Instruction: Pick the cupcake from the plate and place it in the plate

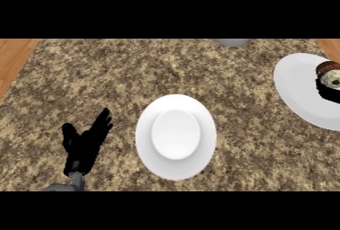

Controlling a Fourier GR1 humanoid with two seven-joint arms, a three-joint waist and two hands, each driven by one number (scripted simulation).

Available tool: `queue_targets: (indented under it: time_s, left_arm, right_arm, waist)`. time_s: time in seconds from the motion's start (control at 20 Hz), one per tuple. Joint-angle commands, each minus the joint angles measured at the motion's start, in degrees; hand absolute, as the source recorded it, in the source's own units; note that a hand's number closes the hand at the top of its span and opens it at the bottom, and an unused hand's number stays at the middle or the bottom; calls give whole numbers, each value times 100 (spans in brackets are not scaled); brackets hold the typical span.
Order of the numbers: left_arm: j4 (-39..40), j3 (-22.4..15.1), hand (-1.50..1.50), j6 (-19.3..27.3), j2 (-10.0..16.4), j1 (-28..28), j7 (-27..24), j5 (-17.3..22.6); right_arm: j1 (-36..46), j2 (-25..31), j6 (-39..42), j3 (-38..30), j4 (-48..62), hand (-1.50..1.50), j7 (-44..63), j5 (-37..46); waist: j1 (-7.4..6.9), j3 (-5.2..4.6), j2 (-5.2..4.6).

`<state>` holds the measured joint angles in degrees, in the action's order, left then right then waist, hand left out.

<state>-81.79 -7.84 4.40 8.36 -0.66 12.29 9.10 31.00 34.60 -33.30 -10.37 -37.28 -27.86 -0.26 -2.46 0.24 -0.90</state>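
Barely under way, by the look of it. Head view, the only one: the cupcake [330,75], brown on top w/ pale speckled cream, sits on the white plate at far right [299,90], hard against the frame's right edge and partly cut off by it.

A second white plate [145,134] lies at centre of the speckled counter [252,148], well apart from the first, w/ nothing on it. That is presumably the destination.

At lower left the left hand [85,141] rests open, fingers straight and pointing up, just beside the centre plate's left rim but not touching it, holding nothing.

Against the cupcake's lower side a black patch shows at the frame edge, prob. part of the right hand [327,93]. Too little of it is in shot to say whether it is apart, together or clamped on the cake: cannot tell.

Also in shot: a grey object [231,42] at the top edge, mostly cropped, can't be identified.

Progress, as a judgement: nothing delivered yet. The cake is on its starting plate and does not look lifted. At most the approach is done. Left to do: the pick-up, the carry across the counter to the centre plate, the set-down and the release.
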Motion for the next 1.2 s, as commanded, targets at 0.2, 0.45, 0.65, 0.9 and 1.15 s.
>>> queue_targets:
  time_s: [0.2,0.45,0.65,0.9,1.15]
  left_arm:
    - [-77,-54,0,-225,55,-110,145,69]
    - [102,-201,0,65,-171,-176,-129,-248]
    - [227,-34,0,-149,-55,-312,-104,-55]
    - [202,-136,0,-92,-168,-130,-17,-71]
    - [64,49,0,-97,20,-198,65,-36]
  right_arm:
    - [753,446,462,27,2062,150,277,384]
    - [839,528,1354,391,2537,-150,211,731]
    - [1056,426,1641,181,2564,-150,-199,549]
    - [1197,410,2135,-453,2490,-150,-863,-72]
    - [1132,690,2498,-1072,2741,-150,-1065,-617]
  waist:
    - [-258,5,-94]
    - [-276,23,-138]
    - [-285,39,-174]
    - [-154,33,-100]
    - [-134,31,-92]
